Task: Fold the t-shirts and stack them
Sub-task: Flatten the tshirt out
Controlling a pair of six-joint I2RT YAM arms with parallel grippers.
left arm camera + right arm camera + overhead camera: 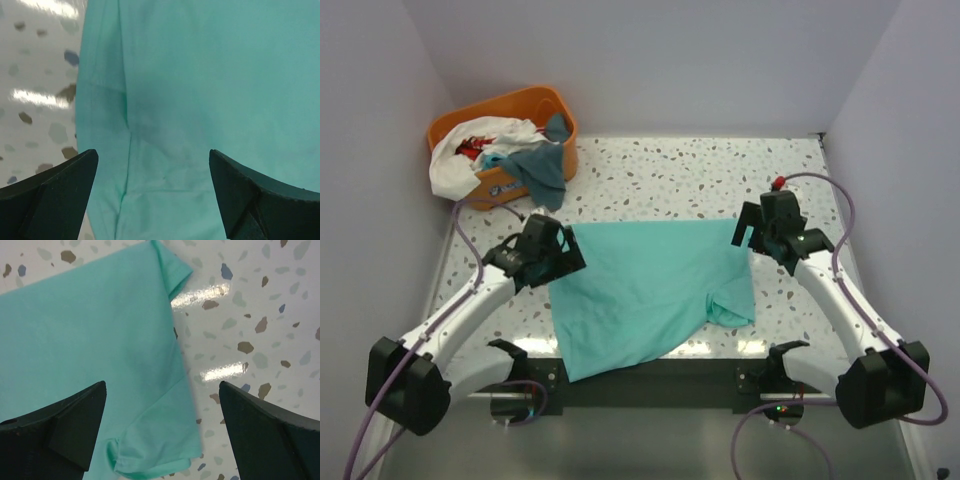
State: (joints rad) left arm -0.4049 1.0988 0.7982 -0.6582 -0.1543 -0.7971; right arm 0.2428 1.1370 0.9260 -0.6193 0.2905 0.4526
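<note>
Lying spread on the counter [670,180]: the mint t-shirt [650,290] is stretching between the two claws, and its near left corner is reaching over the dark bar at the counter's front edge.
Shirt's right side: a sleeve is bunching and folding back near the front right, so that side is lying uneven.
Left arm: it is angling up from its base at the near left and bending in toward the shirt's left edge.
Left claw [560,258]: it is pointing down at the cloth with its jaws spread wide and gripping nothing; in the left wrist view [152,155] the hem and a seam of the shirt [210,75] are running between the two dark fingers [60,190].
Right arm: it is rising from the near right and leaning inward to the shirt's far right corner.
Right claw [748,235]: its jaws are likewise standing wide apart and holding nothing; in the right wrist view [162,385] they are straddling the shirt's edge [90,330], one finger over cloth, the other over bare speckled counter [250,315].
Contact: neither claw is touching the cloth.
Orange basket [520,100]: it is sitting at the far left corner, holding a white t-shirt [455,165], a dark teal-grey t-shirt [542,172] drooping over its rim, and a bit of red cloth [475,148].
</note>
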